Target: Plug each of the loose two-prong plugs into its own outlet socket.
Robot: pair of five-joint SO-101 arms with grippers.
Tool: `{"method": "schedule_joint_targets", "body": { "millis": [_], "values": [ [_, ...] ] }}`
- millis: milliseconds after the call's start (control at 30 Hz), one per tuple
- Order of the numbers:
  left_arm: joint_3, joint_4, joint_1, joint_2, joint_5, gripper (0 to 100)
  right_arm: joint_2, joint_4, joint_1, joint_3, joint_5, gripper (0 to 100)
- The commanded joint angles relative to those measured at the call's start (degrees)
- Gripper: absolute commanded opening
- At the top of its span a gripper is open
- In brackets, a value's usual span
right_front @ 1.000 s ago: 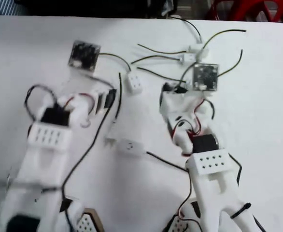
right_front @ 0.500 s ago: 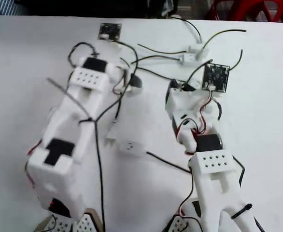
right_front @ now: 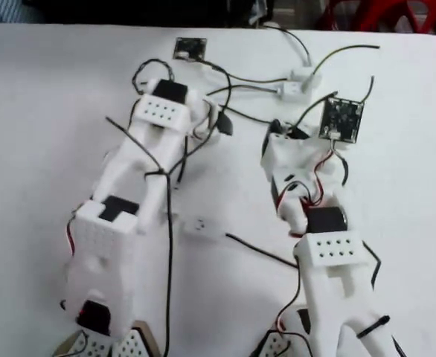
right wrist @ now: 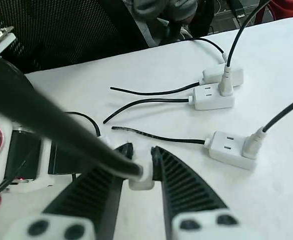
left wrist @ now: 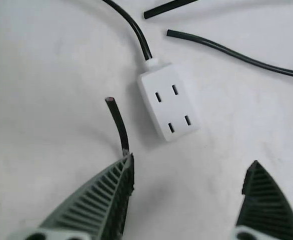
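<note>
Below my left gripper (left wrist: 189,170), which is open, a white outlet socket (left wrist: 167,107) lies flat on the table with its slots empty. A loose black cable end (left wrist: 117,122) lies beside one finger. From above, this gripper (right_front: 219,123) hovers at the far middle of the table. My right gripper (right wrist: 141,150) is shut on a white two-prong plug (right wrist: 141,180) whose black cable runs off past the left arm. In the high view the right gripper (right_front: 279,134) stands just right of the left one. Beyond it lie a socket (right wrist: 211,97) and another socket (right wrist: 229,145), each with a plug in it.
Another white socket (right_front: 200,225) with a black cable lies in the near middle between the two arms. Two sockets (right_front: 296,82) and several loose black cables (right_front: 240,78) crowd the far right. The table's left side is bare white surface (right_front: 39,111).
The left arm has swung from the left side out toward the far middle and now hangs over the socket. The right arm has shifted slightly to the right, still holding its plug.
</note>
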Motion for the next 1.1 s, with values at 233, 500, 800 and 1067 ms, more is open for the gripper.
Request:
{"method": "schedule_joint_targets", "body": {
  "millis": [233, 500, 800, 1067],
  "values": [
    [-1.32, -0.62, -1.98, -0.40, 0.00, 34, -0.40, -1.10, 0.40, -0.62, -0.53, 1.7],
    [-1.67, -6.07, -10.07, -0.40, -6.86, 34, -0.40, -1.45, 0.13, 0.09, -0.53, 1.7],
    [-1.41, -17.58, -9.54, 0.31, -9.05, 34, -0.40, -1.45, 0.13, 0.09, -0.53, 1.7],
    [-9.32, -16.97, -8.66, 10.95, -16.26, 34, -0.40, -1.45, 0.13, 0.18, -0.53, 1.7]
  ]
}}
